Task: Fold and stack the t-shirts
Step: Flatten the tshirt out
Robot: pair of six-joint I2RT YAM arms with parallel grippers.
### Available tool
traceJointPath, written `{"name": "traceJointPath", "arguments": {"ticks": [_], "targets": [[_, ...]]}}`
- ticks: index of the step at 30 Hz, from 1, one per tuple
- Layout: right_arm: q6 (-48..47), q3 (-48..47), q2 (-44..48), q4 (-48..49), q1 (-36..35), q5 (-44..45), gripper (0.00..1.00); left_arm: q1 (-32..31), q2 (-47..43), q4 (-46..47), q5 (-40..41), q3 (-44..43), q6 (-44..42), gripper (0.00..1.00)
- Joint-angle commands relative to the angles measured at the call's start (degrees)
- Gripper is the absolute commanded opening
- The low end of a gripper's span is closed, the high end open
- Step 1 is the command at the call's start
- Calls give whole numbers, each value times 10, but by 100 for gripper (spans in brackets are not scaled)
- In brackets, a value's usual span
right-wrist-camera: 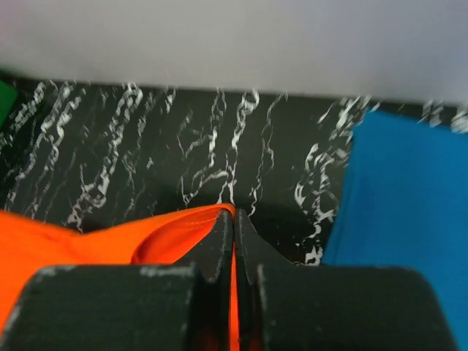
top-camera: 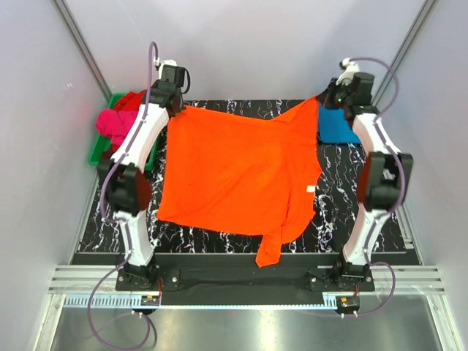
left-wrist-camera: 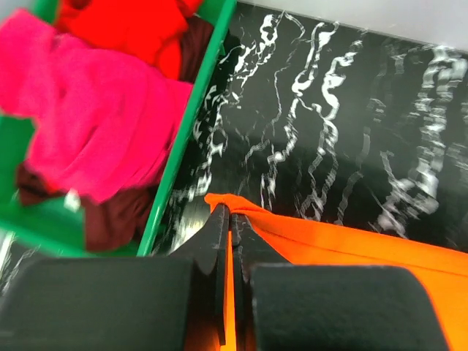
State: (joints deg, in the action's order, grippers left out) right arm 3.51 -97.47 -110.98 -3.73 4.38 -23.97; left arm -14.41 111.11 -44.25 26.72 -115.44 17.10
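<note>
Since a shirt must lie flat before any fold can go in, the black marbled table [top-camera: 344, 212] is mostly given over to the orange t-shirt [top-camera: 234, 175]. It is strung by its far edge between the left claw [left-wrist-camera: 229, 213] and the right claw [right-wrist-camera: 234, 213]. From them it spreads back toward the arm bases, one flap trailing past the table's near edge. To my eye this is the spreading step, with no fold made yet.

Both arms reach well forward, elbows raised and wrists tipped down. They are set about as wide apart as the cloth, so the held edge runs fairly taut.

Just outside the left claw sits the green tray [left-wrist-camera: 183, 153]. It holds the magenta-pink t-shirt [left-wrist-camera: 88, 124] and, beyond that, the red t-shirt [left-wrist-camera: 124, 25], both crumpled. Just outside the right claw the teal-blue t-shirt [right-wrist-camera: 402, 205] lies flat on the table.

Each claw is pinched tight on a corner of orange cloth, jaws pressed together with only fabric between them.
</note>
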Motion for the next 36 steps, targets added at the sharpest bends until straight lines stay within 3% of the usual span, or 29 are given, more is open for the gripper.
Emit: {"name": "traceJointPath", "arguments": {"ticks": [1, 4, 9, 18, 25, 29, 36], "targets": [[46, -85, -78, 67, -7, -79, 0, 28, 54, 105, -27, -71, -42, 0], [30, -203, -176, -15, -15, -80, 0, 40, 138, 89, -26, -141, -56, 0], [12, -342, -271, -70, -31, -68, 0, 54, 147, 137, -26, -116, -63, 0], [58, -371, -310, -37, -36, -58, 0, 64, 147, 186, -74, -80, -73, 0], [55, -326, -265, -88, -37, -25, 0, 70, 119, 188, -90, -51, -74, 0], [47, -285, -190, -130, -29, 41, 0, 70, 102, 119, -70, -89, -55, 0], [26, -300, -14, -204, -17, 154, 0, 55, -76, 132, -55, -61, -25, 0]]}}
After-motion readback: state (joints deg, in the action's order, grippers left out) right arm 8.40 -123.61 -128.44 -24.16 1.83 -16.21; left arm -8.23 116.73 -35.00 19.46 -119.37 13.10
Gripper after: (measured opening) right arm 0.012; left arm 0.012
